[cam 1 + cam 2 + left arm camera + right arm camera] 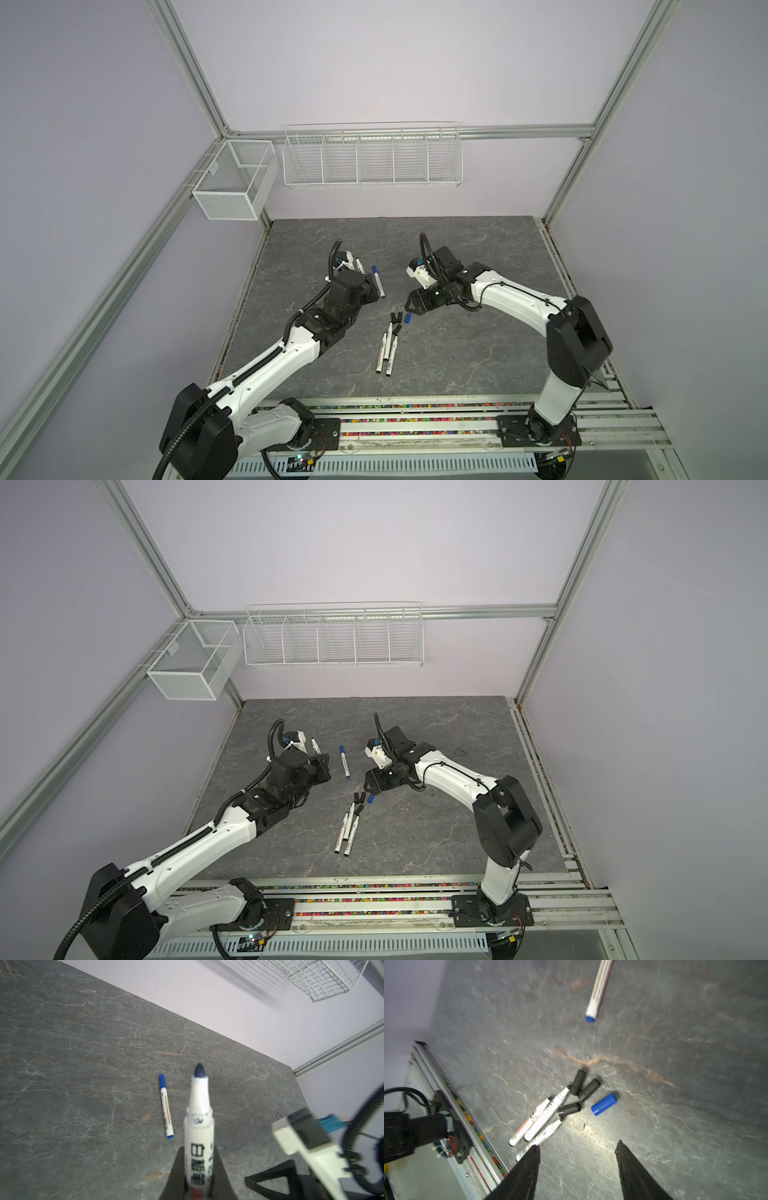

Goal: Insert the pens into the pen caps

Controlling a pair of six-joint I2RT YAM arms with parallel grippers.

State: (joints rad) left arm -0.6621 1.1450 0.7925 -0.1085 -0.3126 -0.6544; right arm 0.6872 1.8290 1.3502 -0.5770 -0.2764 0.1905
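1. Left tool: you are holding it clamped tight on the held pen, gripping the printed white barrel. The pen is uncapped, and its dark blue nib is pointing out beyond the fingertips, clear of the worktop.

2. Right tool: you are keeping its fingers spread wide with nothing between them. It is hanging over the worktop and facing the loose parts.

3. Blue cap: it is lying on its side just ahead of the right tool's fingertips, not touching them.

4. Three black caps: they are lying on their sides just beside the blue cap, on the side toward your left tool. They are crowding against the nib ends of the loose pens.

5. Three black pens: all are uncapped and lying side by side ahead of the right tool, nibs pointing at the black caps. In the right wrist view one fingertip is overlapping the barrel's edge of the nearest pen.

6. Capped blue pen: it is lying flat between your two tools, just beside the left tool and well apart from the cluster. In the left wrist view it is showing beyond the held pen's nib.
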